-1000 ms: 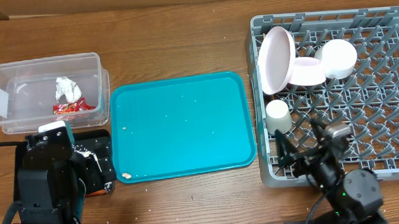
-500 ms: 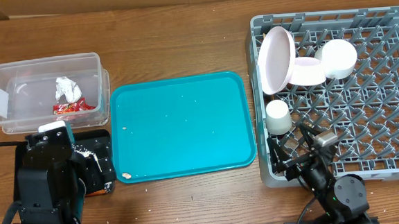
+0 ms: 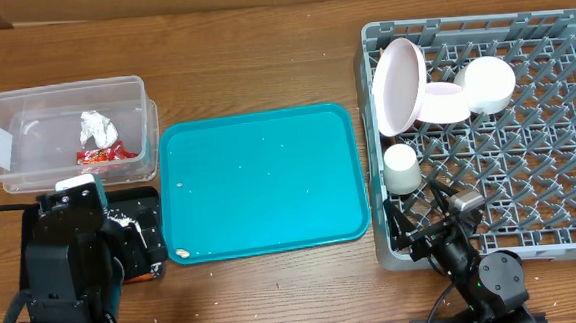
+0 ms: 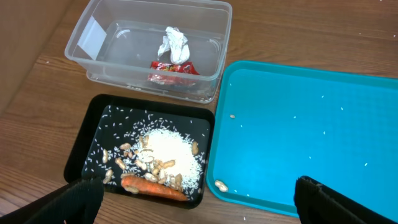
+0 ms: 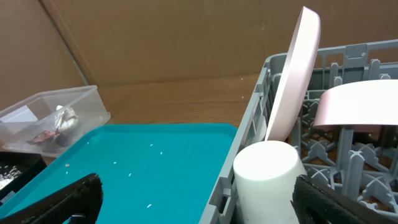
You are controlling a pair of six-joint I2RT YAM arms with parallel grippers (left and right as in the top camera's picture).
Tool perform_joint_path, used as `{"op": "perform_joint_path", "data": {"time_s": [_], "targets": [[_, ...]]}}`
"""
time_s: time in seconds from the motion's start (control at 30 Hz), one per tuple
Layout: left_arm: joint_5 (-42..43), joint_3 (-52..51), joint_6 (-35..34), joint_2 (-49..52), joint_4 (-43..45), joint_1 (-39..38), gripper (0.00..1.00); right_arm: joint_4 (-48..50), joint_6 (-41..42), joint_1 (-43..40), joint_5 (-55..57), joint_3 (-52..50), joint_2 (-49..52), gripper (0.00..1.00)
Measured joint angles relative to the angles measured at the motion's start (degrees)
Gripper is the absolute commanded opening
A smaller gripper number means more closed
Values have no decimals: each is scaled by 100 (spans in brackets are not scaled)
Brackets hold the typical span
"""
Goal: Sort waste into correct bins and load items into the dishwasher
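Note:
In the left wrist view, the clear container (image 4: 205, 37) holds the crumpled white wrapper (image 4: 174, 43) and the red snack wrapper (image 4: 174, 67). The black tray (image 4: 93, 134) holds rice (image 4: 166, 149), food scraps and the orange carrot (image 4: 152, 185). My left gripper (image 4: 199, 208) is open and empty above the tray's near edge. The grey dish rack (image 3: 549, 166) holds the upright plate (image 3: 401, 84), two bowls (image 3: 443, 102) (image 3: 489, 82) and the cup (image 3: 402, 168). My right gripper (image 5: 199, 208) is open and empty, just in front of the cup (image 5: 270, 180). The chopsticks are out of view.
The teal tray (image 3: 264, 183) lies between the bins and the rack, with a few rice grains and one peanut (image 4: 221, 185) at its near left corner. My left arm (image 3: 69, 260) covers part of the black tray in the overhead view.
My right arm has moved down a little, still near the cup. The left arm has not moved.

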Motion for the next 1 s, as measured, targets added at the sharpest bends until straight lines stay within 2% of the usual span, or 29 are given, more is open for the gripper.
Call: {"op": "perform_joint_path", "data": {"time_s": [0.43, 0.5, 0.6, 0.8, 1.0], "targets": [[-57, -81, 122, -197, 74, -7, 100, 0, -2, 0, 0, 0, 0, 100], [-120, -284, 186, -426, 428, -4, 100, 4, -2, 0, -2, 0, 0, 100], [-52, -887, 459, -962, 1523, 4, 100, 7, -2, 0, -2, 0, -2, 100], [857, -2789, 1480, -2199, 3679, 199, 100, 20, -2, 0, 0, -7, -2, 100], [1534, -4712, 1878, -3484, 4774, 398, 100, 17, -2, 0, -2, -9, -2, 100]]}}
